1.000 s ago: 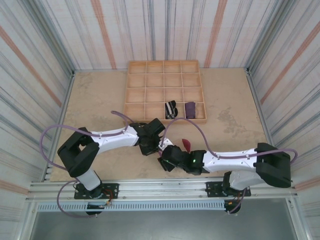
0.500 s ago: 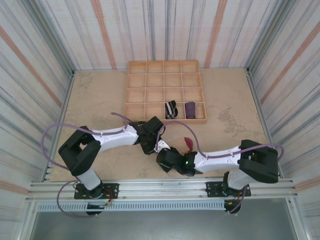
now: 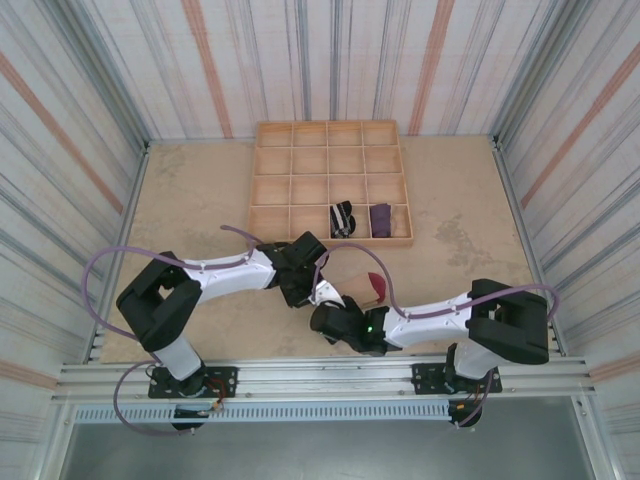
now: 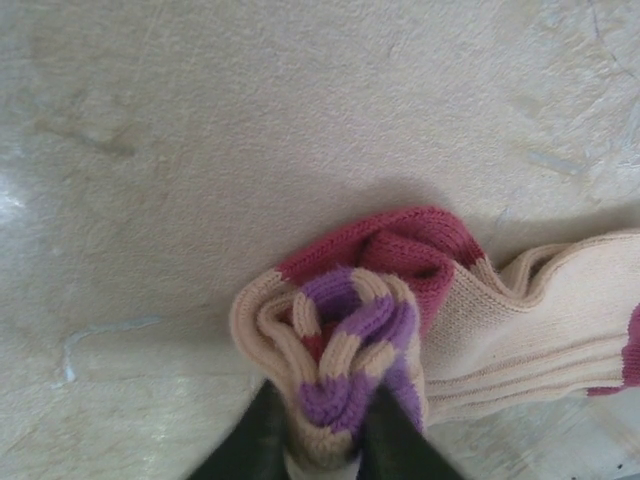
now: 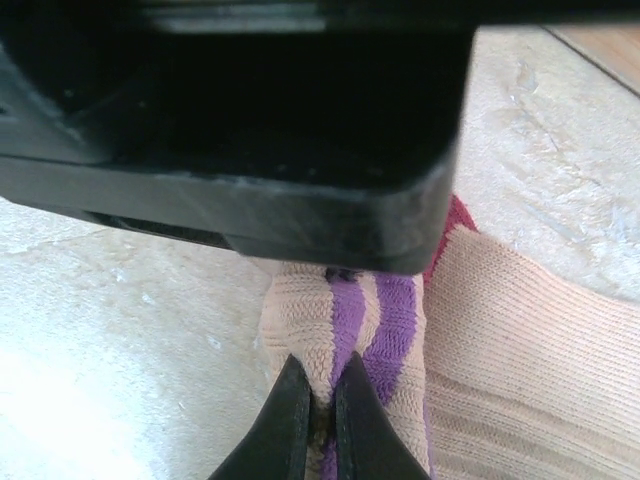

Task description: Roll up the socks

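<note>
The left end effector [image 4: 322, 445] and right end effector [image 5: 322, 410] are each clamped on the beige sock [image 4: 530, 320], lying on the worktop [image 4: 250, 120].

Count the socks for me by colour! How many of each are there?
Black-and-white striped sock: 1
Purple sock: 1
Beige and maroon sock: 1
Total: 3 socks

From above, I lose most of the beige sock [image 3: 375, 287] under both wrists. Past my right pincer [image 5: 322, 405], a blurred black bulk [image 5: 230, 120] blocks the sock's far end; the frame edge cuts off my left pincer [image 4: 322, 410].
</note>
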### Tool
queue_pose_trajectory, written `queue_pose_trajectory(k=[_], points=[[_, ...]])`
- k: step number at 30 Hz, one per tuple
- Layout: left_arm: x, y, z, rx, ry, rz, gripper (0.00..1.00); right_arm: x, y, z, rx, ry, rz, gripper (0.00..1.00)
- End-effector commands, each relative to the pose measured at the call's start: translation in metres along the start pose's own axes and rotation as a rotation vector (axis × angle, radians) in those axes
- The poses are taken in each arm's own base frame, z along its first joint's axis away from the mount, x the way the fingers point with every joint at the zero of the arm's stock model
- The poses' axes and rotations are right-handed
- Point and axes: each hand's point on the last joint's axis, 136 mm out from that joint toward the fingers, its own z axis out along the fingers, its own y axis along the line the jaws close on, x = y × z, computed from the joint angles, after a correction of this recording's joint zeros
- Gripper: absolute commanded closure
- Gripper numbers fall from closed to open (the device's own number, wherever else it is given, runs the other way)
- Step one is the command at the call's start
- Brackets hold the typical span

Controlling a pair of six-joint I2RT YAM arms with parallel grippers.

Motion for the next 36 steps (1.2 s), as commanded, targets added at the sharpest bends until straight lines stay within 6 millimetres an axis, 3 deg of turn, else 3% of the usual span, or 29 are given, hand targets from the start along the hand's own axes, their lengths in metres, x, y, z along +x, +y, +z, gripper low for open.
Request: queue_pose_trajectory(k=[1, 2, 4, 9, 15, 24, 32, 36], points=[[0.000, 0.013, -0.008, -0.019, -0.004, -0.003, 0.54, 0.042, -0.006, 0.000, -0.071, 0.126, 0.098, 1.00], [-0.002, 0.012, -0.011, -0.009, -0.010, -0.001, 0.43, 0.043, -0.006, -0.001, -0.104, 0.130, 0.139, 1.00], [-0.005, 0.010, -0.018, 0.007, -0.027, 0.010, 0.32, 0.047, -0.009, -0.004, -0.145, 0.136, 0.220, 1.00], [-0.021, -0.002, -0.040, 0.032, -0.060, 0.116, 0.22, 0.047, -0.014, -0.013, -0.329, 0.126, 0.454, 1.00], [-0.034, -0.025, -0.047, 0.064, -0.031, 0.321, 0.24, 0.046, -0.025, -0.021, -0.458, 0.160, 0.655, 1.00], [-0.025, -0.068, -0.029, 0.109, 0.108, 0.630, 0.35, 0.070, -0.040, -0.016, -0.455, 0.257, 0.867, 1.00], [-0.002, -0.086, -0.005, 0.118, 0.190, 0.900, 0.37, 0.096, -0.056, -0.023, -0.428, 0.332, 1.037, 1.00], [0.010, -0.096, 0.013, 0.141, 0.233, 0.996, 0.38, 0.098, -0.057, -0.023, -0.441, 0.338, 1.051, 1.00]])
